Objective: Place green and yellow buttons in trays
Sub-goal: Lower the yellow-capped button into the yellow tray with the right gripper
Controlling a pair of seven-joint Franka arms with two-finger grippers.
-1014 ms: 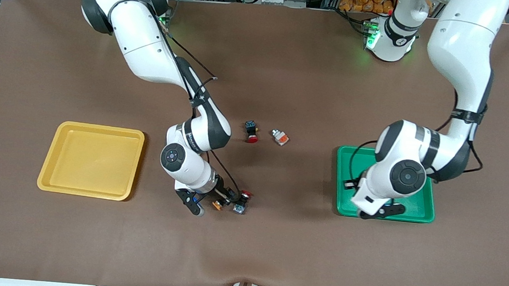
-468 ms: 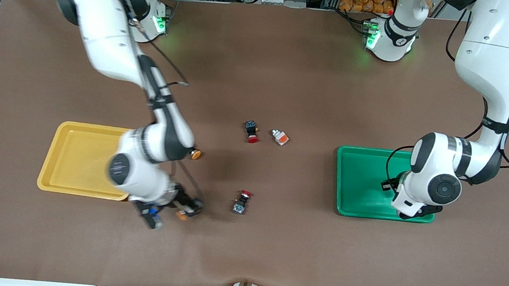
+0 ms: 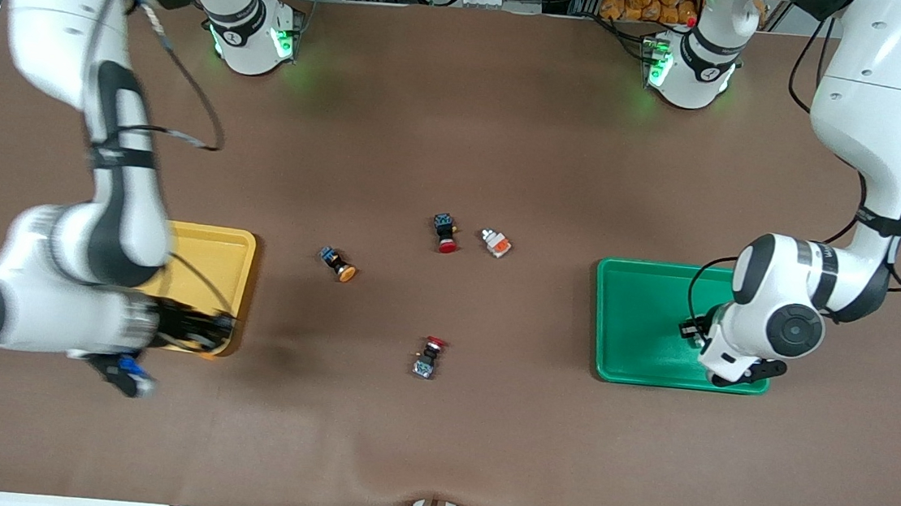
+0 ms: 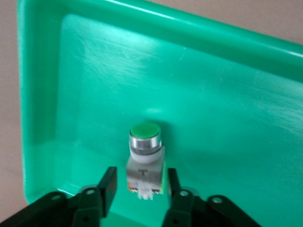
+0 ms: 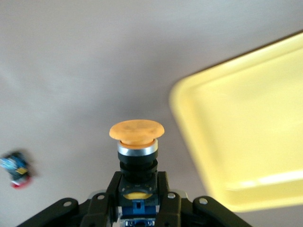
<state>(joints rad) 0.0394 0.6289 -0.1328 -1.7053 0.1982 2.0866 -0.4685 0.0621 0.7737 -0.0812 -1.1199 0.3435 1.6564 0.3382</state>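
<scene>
Fingers [image 5: 163, 189] of the right gripper [image 5: 137, 201] clamp a yellow-capped button [image 5: 136, 137] near the yellow tray [image 3: 234, 254] at the frame's lower left, while the left gripper [image 4: 139, 194] at lower right has its fingers spread beside a green-capped button [image 4: 145, 156] in the green tray [image 3: 640, 318], leaving the other yellow-capped button [image 3: 338, 264] and a whitish button [image 3: 495, 242] on the tabletop [image 3: 510, 128].

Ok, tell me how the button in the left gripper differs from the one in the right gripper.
The green-capped button has a small flat green cap and a whitish blocky body; the orange-yellow-capped button has a wide mushroom cap on a black body. The first sits in the green tray, the left gripper loosening around it; the second is clamped in the right gripper, near the yellow tray. Both have a silver collar.
</scene>
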